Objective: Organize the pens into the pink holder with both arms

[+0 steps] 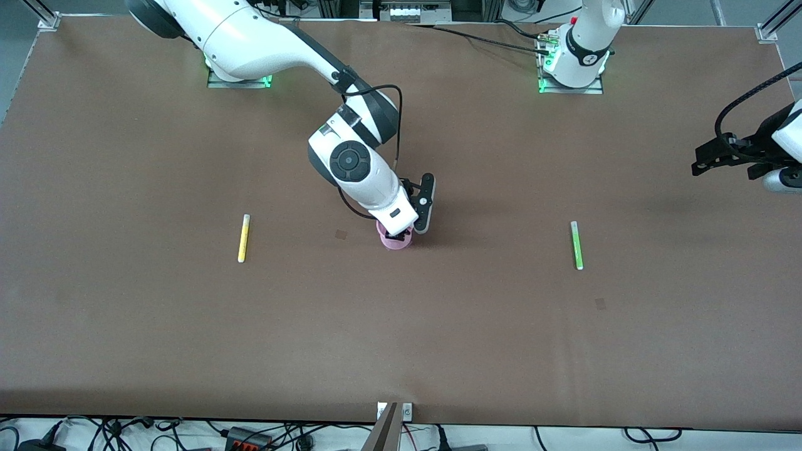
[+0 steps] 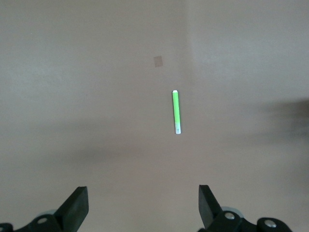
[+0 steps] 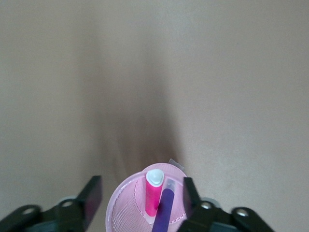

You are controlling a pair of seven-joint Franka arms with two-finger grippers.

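The pink holder (image 1: 394, 244) stands mid-table, and my right gripper (image 1: 397, 235) hangs just above it. In the right wrist view the holder (image 3: 123, 205) has a magenta pen (image 3: 153, 195) and a purple pen (image 3: 164, 215) leaning inside it. My right gripper (image 3: 142, 195) is open, its fingers astride the rim and clear of both pens. A yellow pen (image 1: 244, 238) lies flat toward the right arm's end, and a green pen (image 1: 576, 245) lies flat toward the left arm's end. My left gripper (image 1: 705, 160) waits open, high over the left arm's end. The left wrist view shows the green pen (image 2: 176, 112) ahead of that gripper (image 2: 142, 198).
Brown table surface (image 1: 401, 338) spreads wide around the holder and the two loose pens. Small darker square marks (image 1: 341, 234) (image 1: 600, 304) sit flat on it. Cables and a power strip (image 1: 247, 438) lie past the table's edge nearest the front camera.
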